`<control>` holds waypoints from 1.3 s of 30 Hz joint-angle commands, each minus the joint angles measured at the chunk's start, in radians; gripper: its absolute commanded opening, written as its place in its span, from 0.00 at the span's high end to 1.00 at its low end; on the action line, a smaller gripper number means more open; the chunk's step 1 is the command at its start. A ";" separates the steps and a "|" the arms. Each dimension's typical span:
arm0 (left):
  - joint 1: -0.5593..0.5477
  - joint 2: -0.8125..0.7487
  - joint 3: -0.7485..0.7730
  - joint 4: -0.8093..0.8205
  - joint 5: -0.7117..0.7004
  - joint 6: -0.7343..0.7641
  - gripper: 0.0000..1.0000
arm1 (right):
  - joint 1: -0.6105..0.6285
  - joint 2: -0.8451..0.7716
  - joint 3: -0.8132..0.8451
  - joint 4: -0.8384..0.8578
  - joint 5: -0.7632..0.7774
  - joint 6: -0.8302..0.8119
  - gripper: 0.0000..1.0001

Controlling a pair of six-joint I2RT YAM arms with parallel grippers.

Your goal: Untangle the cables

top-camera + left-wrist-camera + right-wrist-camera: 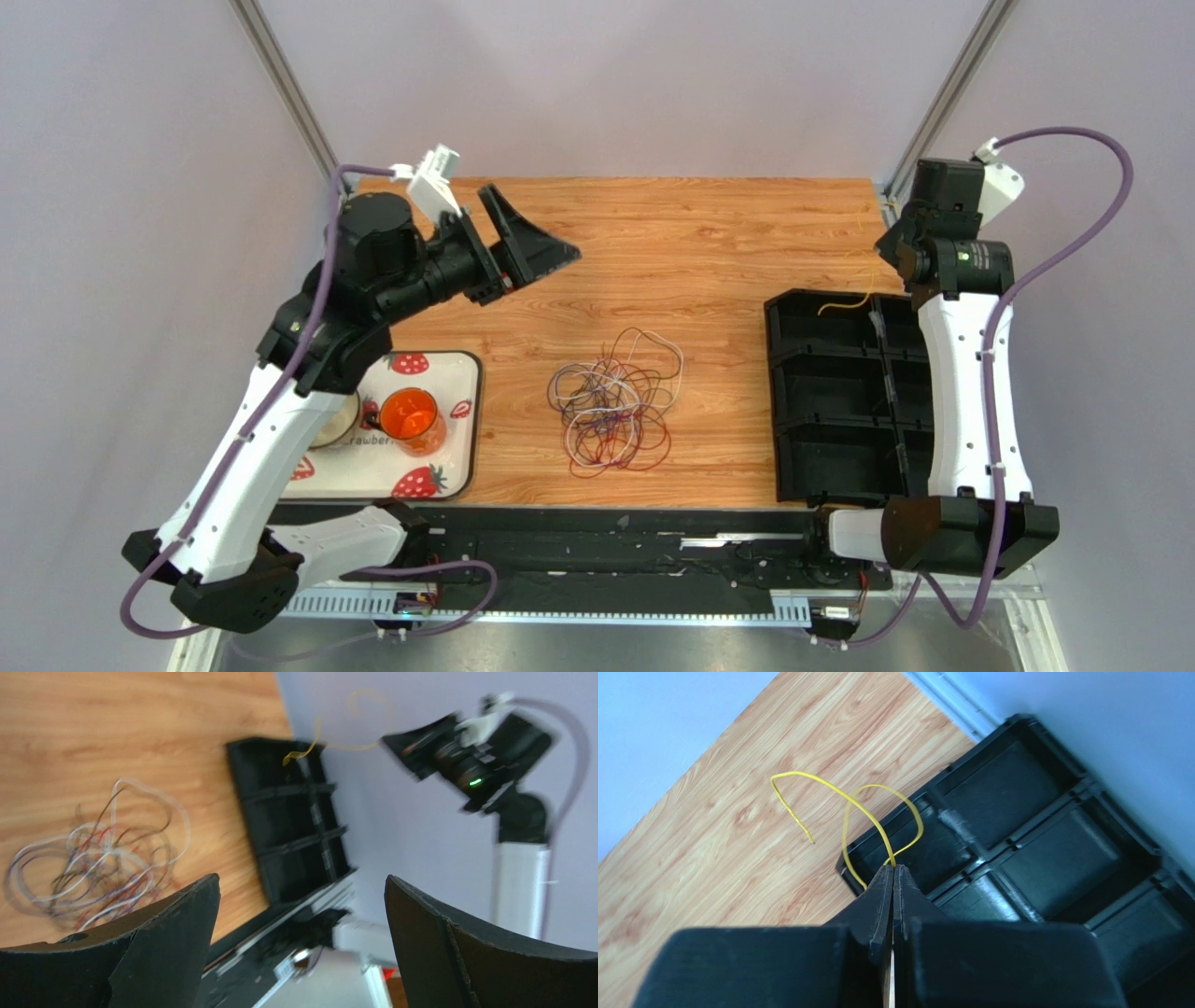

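Two arms are up over the table [701,238]. The right gripper [893,868] is pinched tight on a yellow wire [878,786], dangling it above the far end of the black tray [774,399]. The left gripper [540,241] hangs over the far left, jaws wide apart and holding nothing. The tangle of cables [613,399] lies mid-table, between the tray and the strawberry mat [456,420].

Pinched between closed right gripper [892,876] jaws: single cable [878,786], looping ahead, apparently above an end compartment of the divided tray [1018,777]. Ahead of spread left gripper [300,882] jaws: cable tangle [98,861] on tabletop [105,728], off the left finger; tray beyond, between fingers.
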 commanded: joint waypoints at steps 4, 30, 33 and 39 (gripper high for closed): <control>0.038 0.048 -0.106 -0.298 0.066 0.315 0.14 | -0.058 -0.062 -0.001 0.009 0.211 0.006 1.00; 0.037 -0.259 -0.611 -0.238 -0.186 0.479 0.18 | -0.343 0.022 -0.158 0.167 0.186 0.095 1.00; 0.037 -0.285 -0.620 -0.218 -0.194 0.490 0.17 | -0.342 0.037 -0.179 0.181 0.163 0.108 1.00; 0.037 -0.262 -0.617 -0.218 -0.202 0.496 0.17 | -0.343 0.057 -0.297 0.247 0.111 0.135 1.00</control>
